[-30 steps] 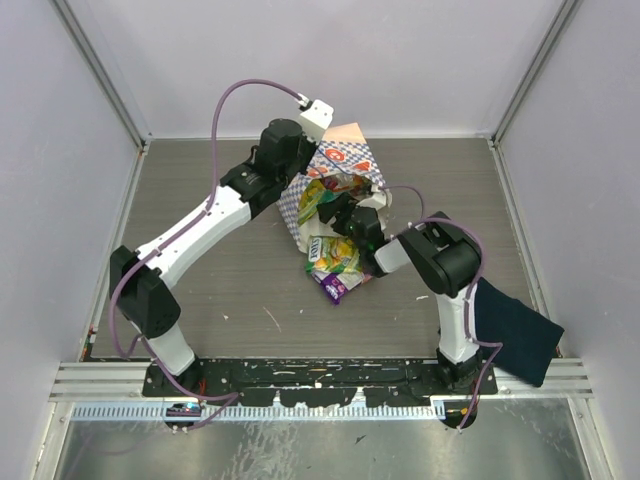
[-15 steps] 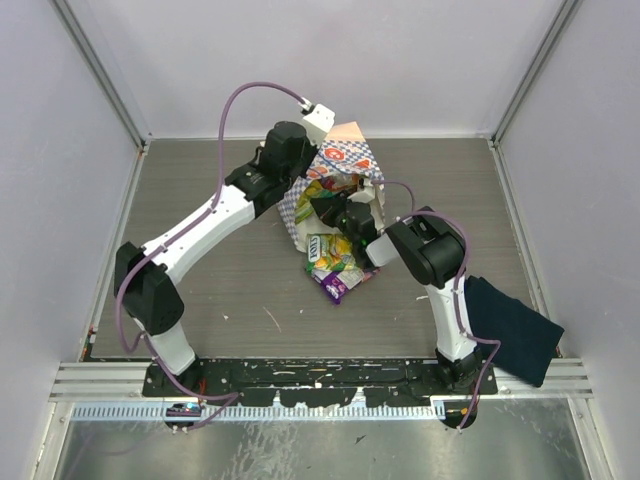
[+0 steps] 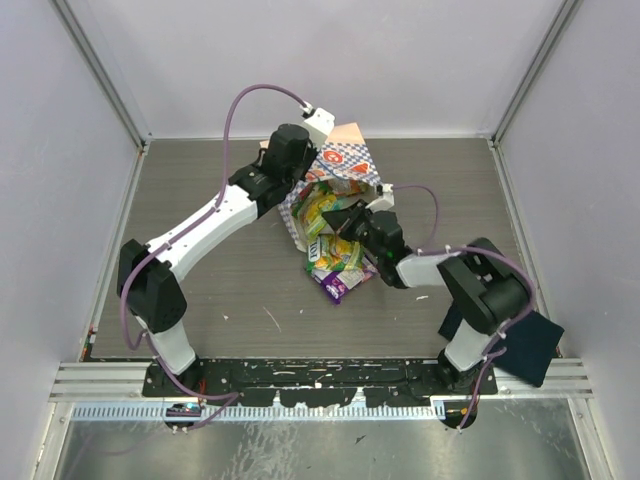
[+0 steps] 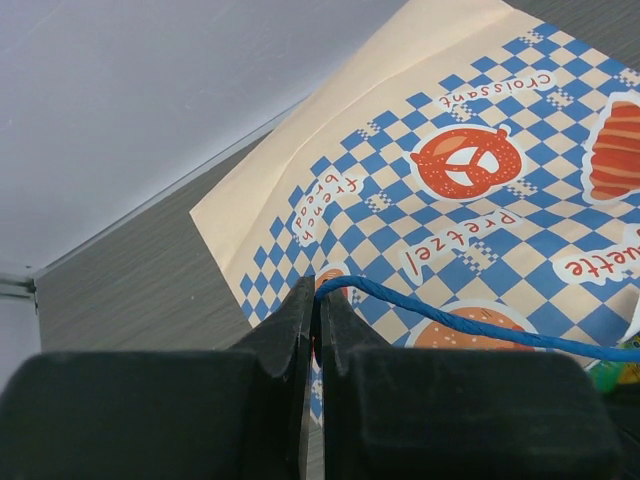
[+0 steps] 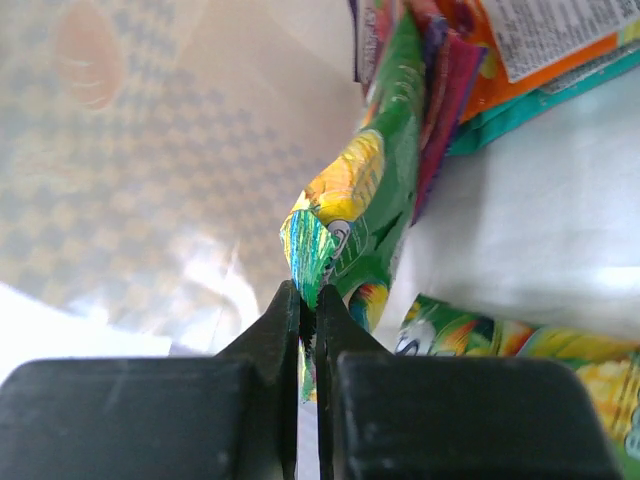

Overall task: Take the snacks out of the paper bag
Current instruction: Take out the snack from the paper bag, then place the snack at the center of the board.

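- Since a second ago the right arm's elbow has swung out and down toward the near right, stretching its forearm toward the paper bag (image 3: 345, 157); the left arm has barely shifted.
- Right end effector (image 5: 308, 300): jaws pinched narrow on the lower corner of a green-yellow packet (image 5: 372, 225), inside the bag's mouth.
- Left end effector (image 4: 315, 300): closed on the blue cord handle (image 4: 450, 322), holding the bag's top edge up on the far side of the right end effector.
- The held packet lies straight ahead of the right fingertips, seen edge-on. Its long axis runs forward and slightly rightward from them, deeper into the bag, where it leans against purple, orange and teal packets.
- The right arm is the nearer one, already in contact; the left only steadies the bag.
- My judgement: the coming pull should go back along that long axis, out through the mouth.
- Other spilled packets (image 3: 336, 262) lie on the surface (image 3: 195, 199), just nearside of the right end effector.
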{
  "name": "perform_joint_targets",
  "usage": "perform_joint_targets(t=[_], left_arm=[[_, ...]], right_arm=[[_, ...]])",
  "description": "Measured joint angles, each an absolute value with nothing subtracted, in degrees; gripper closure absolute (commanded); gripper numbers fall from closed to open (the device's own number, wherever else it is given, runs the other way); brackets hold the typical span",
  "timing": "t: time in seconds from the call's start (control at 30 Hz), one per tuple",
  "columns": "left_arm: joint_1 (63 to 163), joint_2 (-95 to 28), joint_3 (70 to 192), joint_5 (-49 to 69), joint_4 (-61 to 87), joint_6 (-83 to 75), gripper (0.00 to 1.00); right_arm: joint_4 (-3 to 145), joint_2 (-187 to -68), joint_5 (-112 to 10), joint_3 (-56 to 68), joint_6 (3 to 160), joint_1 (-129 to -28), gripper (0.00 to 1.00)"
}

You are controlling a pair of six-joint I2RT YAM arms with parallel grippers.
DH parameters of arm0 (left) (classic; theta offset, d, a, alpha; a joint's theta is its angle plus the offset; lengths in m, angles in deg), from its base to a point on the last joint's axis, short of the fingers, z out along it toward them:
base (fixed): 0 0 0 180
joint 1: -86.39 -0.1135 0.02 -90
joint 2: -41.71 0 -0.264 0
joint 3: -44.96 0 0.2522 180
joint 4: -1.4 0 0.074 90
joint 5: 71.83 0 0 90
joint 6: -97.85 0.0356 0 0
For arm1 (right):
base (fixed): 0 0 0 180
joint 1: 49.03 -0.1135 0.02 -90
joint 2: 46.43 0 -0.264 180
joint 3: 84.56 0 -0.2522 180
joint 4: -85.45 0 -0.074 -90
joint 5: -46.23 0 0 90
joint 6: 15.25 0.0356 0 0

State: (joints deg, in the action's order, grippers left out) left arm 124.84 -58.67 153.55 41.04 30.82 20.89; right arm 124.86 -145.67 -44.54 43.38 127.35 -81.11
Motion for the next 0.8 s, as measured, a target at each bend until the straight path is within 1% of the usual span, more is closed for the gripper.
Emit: perform_joint_targets(t=[0.17, 0.37, 0.5, 0.63, 0.73, 0.77, 0.8], left_arm=[[124.60, -58.67, 153.37, 42.31, 30.87, 21.15, 0.97], [124.47, -58.67, 153.37, 43.29, 30.87, 21.70, 0.98], [124.45, -58.67, 152.80, 44.08, 30.47, 22.47, 0.98], [124.25, -58.67, 151.71, 44.96, 30.06, 22.73, 0.98], [124.12, -58.65, 150.44, 45.04, 29.45, 22.71, 0.98], [124.10, -58.58, 150.07, 45.04, 29.31, 22.71, 0.98], [124.10, -58.52, 149.61, 45.02, 29.14, 22.71, 0.97]], right_arm=[[120.44, -134.62, -46.46, 48.03, 125.85, -80.89, 0.99], [111.59, -117.76, -51.38, 52.71, 122.15, -80.58, 0.99], [105.91, -102.92, -54.09, 60.78, 120.10, -80.19, 0.99], [95.65, -88.50, -54.38, 70.57, 119.57, -78.48, 0.99], [86.74, -82.01, -52.58, 75.38, 120.21, -75.79, 0.99], [84.29, -80.76, -51.93, 76.03, 120.56, -75.25, 0.98], [80.88, -79.43, -50.99, 76.51, 121.21, -74.85, 0.85]])
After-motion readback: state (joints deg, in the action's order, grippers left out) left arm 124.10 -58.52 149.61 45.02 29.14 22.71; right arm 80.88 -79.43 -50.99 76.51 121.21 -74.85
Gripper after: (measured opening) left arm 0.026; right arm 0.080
